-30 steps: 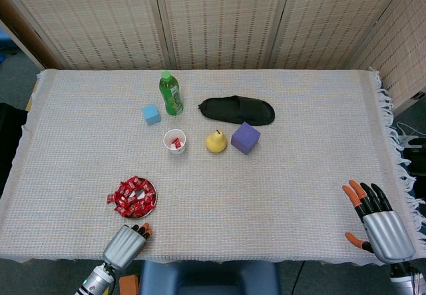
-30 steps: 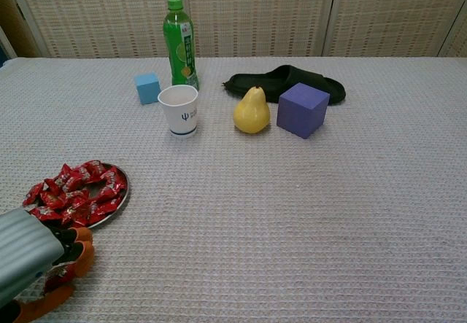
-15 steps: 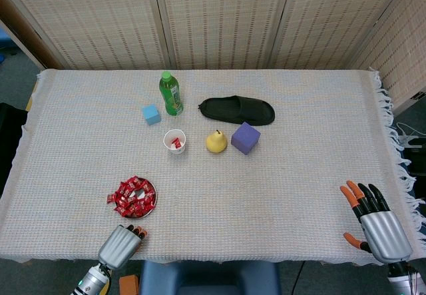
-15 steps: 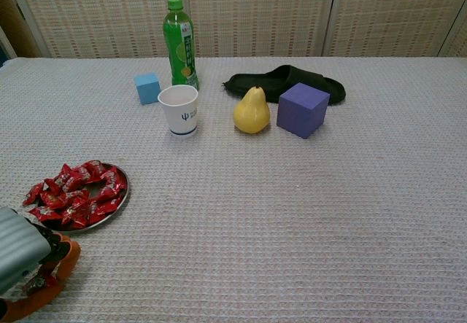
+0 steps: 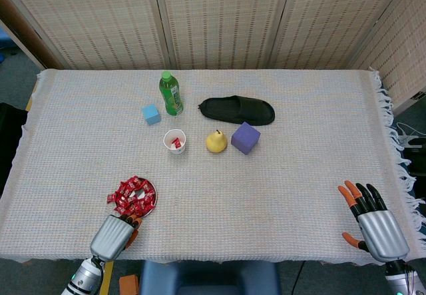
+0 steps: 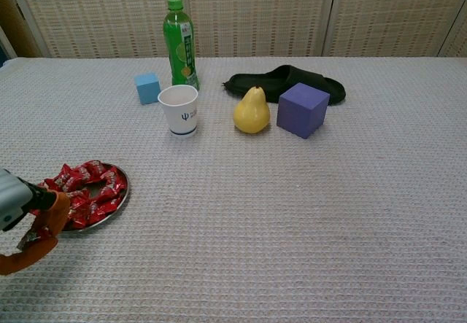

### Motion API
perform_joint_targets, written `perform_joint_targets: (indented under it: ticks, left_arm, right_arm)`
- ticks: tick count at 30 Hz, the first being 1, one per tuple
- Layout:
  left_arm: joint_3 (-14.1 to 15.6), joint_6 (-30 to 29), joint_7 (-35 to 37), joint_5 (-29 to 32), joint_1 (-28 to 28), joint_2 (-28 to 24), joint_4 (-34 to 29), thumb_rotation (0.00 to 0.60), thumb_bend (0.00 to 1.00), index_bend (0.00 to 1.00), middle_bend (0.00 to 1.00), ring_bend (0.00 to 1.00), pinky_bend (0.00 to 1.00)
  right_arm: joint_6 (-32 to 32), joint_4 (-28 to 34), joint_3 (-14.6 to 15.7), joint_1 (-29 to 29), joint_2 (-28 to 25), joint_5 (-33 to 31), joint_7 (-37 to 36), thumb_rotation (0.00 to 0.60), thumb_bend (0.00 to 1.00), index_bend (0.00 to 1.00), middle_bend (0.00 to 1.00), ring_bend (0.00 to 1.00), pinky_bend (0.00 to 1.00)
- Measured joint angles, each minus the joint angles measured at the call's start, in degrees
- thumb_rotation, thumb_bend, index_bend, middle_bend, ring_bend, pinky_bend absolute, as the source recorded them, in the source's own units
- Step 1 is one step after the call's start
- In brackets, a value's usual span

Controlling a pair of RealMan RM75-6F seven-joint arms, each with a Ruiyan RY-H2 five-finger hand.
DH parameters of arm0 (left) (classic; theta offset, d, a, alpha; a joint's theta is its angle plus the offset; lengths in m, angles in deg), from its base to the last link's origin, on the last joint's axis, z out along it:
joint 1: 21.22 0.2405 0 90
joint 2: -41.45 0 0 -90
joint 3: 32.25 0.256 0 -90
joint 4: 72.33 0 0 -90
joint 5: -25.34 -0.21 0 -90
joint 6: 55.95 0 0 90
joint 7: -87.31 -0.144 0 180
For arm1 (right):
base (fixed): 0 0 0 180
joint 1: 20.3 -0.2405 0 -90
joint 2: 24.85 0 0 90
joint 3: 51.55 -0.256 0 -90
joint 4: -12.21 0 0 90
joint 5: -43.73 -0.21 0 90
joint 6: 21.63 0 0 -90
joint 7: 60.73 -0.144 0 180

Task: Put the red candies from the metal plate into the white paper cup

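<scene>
The left hand's (image 5: 114, 235) orange-tipped fingers (image 6: 51, 210) curl down over the near rim of the metal plate (image 6: 120, 192); they grip a candy. The plate sits near the front-left corner of the table (image 5: 293, 175), heaped with red candies (image 5: 133, 196) in shiny wrappers.

The right hand (image 5: 376, 225) hovers near the front-right corner, fingers spread and holding nothing, thumb out to the side.

The white paper cup (image 5: 175, 141) stands upright toward the table's middle, well apart from the plate, with a red candy visible inside it in the head view. Just beside the cup, toward the right edge, a yellow pear (image 5: 215, 142) stands upright, and next to that a purple cube (image 5: 245, 138). Toward the back edge a green bottle (image 5: 170, 94) stands upright with a light blue cube (image 5: 151, 114) just beside it on the left, and a black slipper (image 5: 237, 110) lies behind the pear and purple cube. A pale woven cloth covers the whole table, fringed along the right edge.
</scene>
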Motion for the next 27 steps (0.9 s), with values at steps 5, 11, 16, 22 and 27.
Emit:
perform_joint_targets:
  ticks: [5,11,16,22,27]
  left_arm:
    - [-6.15,3.80,0.02,2.76,-4.56,-0.46,-3.30,0.600,0.44,0.59,0.64,0.69,1.00]
    - [-14.78,11.64,0.37,8.38,-12.93,0.77,-3.85,0.600,0.45,0.60,0.65,0.69,1.00]
    - [-19.79,17.78,1.82,12.50,-19.94,3.51,1.29,0.600,0.45,0.60,0.65,0.69,1.00]
    - [-23.48,23.94,4.90,16.29,-27.51,6.91,11.51,0.600,0.47,0.60,0.65,0.69,1.00]
    - [-25.53,28.23,9.43,18.22,-34.45,10.59,21.69,0.600,0.47,0.60,0.65,0.69,1.00]
  right_arm:
    - [-0.61,0.06,-0.48,-0.27,0.04,-1.29,0.04,0.600,0.05,0.00,0.00,0.00,0.00]
    - [-1.34,0.12,-1.71,-0.61,0.13,-4.15,0.08,0.600,0.05,0.00,0.00,0.00,0.00]
    - [-2.85,0.35,-2.84,-1.20,0.23,-7.22,0.26,0.600,0.05,0.00,0.00,0.00,0.00]
    - [-5.66,0.35,-4.03,-2.44,0.06,-10.74,-0.33,0.600,0.05,0.00,0.00,0.00,0.00]
    - [-7.14,0.29,-4.70,-3.23,-0.23,-12.65,-1.04,0.600,0.05,0.00,0.00,0.00,0.00]
